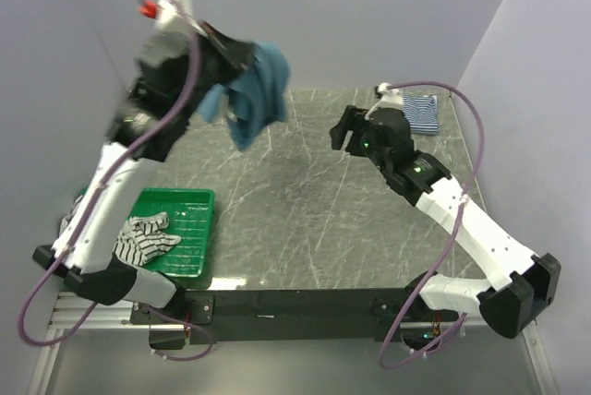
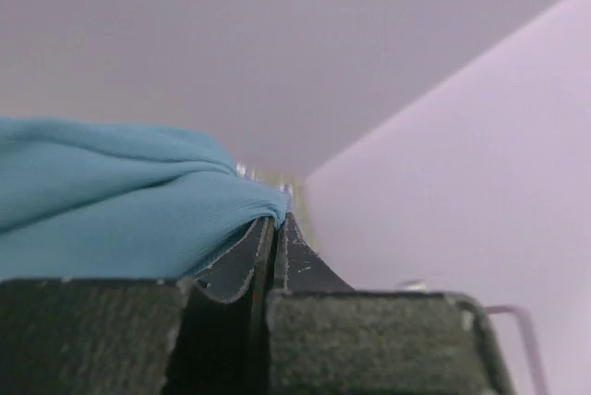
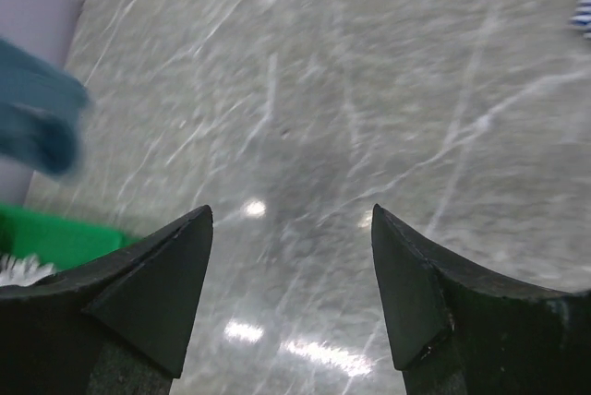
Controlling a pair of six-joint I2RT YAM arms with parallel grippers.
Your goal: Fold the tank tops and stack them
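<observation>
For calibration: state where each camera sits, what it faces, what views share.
Top external: above, behind the bases, facing down on the grey marble table; both arms show.
Left wrist: on the left arm, facing walls; shut left claw pinches the teal-blue cloth tank top.
Right wrist: facing down at the table; open right claw.
Shared: all show the teal top.

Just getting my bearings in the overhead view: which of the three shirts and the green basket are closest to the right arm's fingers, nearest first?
1. Teal-blue cloth tank top, hanging to its left, and folded navy-and-white striped tank top, behind it at right: too close to call.
2. Green plastic basket, near left.
3. Black-and-white striped tank top, in the basket's left part.
</observation>
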